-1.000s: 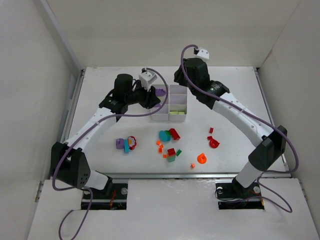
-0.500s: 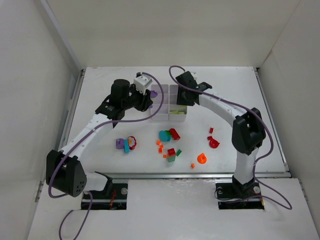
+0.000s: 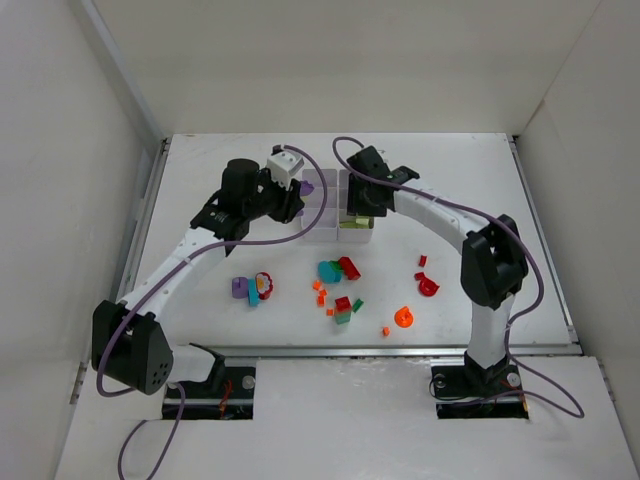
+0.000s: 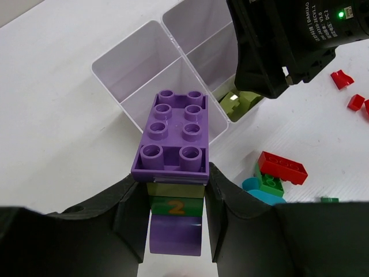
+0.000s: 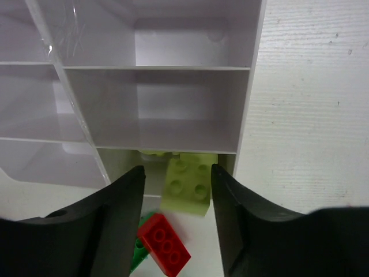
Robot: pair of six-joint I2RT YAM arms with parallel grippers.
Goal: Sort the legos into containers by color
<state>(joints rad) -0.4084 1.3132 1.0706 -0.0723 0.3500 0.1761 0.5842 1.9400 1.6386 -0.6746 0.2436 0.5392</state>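
The containers are one white six-cell tray [image 3: 322, 237] at the table's middle back. My left gripper [image 3: 296, 198] hovers at its left side, shut on a purple lego [image 4: 173, 134] stacked over lime, green and purple layers. In the left wrist view that gripper [image 4: 175, 202] clamps the stack's sides above the tray [image 4: 138, 63]. My right gripper [image 3: 362, 203] hangs over the near right cell, open. A lime lego [image 5: 187, 182] sits tilted between its fingers [image 5: 177, 169], with a gap on its left. More lime pieces [image 3: 352, 226] lie in that cell.
Loose legos lie in front of the tray: a teal piece [image 3: 328, 271], red brick [image 3: 349, 267], red bits [image 3: 428, 286], an orange round piece [image 3: 404, 317], a red-green stack [image 3: 343, 308] and a purple-teal cluster [image 3: 250, 288]. Side walls bound the table.
The right arm folded in and came down over the tray's near right cell, and its jaws have spread. The left gripper drifted slightly left with the purple stack.
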